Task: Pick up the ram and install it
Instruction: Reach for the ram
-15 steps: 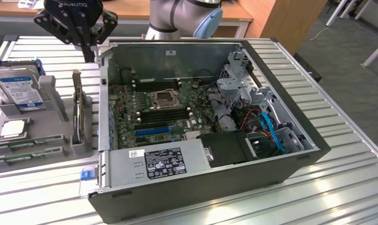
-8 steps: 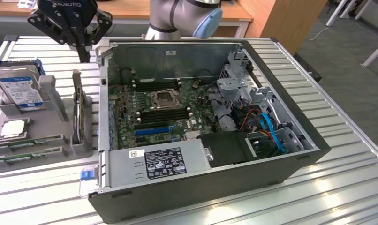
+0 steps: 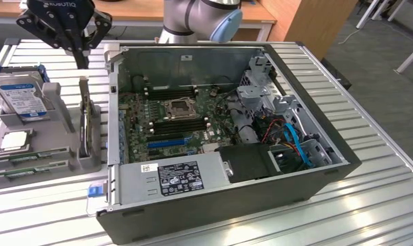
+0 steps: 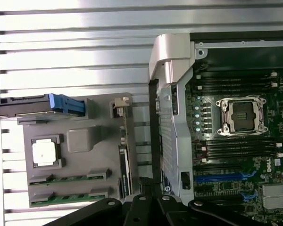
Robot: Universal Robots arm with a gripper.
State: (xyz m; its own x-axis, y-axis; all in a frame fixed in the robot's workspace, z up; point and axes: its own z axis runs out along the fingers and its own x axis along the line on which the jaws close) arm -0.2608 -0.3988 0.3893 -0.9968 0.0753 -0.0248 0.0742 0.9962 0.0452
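The slatted bench [image 3: 377, 174] carries the open computer case [image 3: 227, 215] mid-frame. The case's left wall edge sits just beside the grey holder [image 3: 53, 100] at frame left, with a narrow strip of bench between. At upper left the gripper [image 3: 81, 54] hangs empty, fingers pinched together, with open room below it down to the expansion card, which stands on edge in the holder's slot nearest the case.

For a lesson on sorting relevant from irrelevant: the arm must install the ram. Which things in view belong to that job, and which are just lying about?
Job: gripper, ram standing on edge in the grey holder, black memory slots.
Lying about: hard drive, processor chip, power supply, blue cables.
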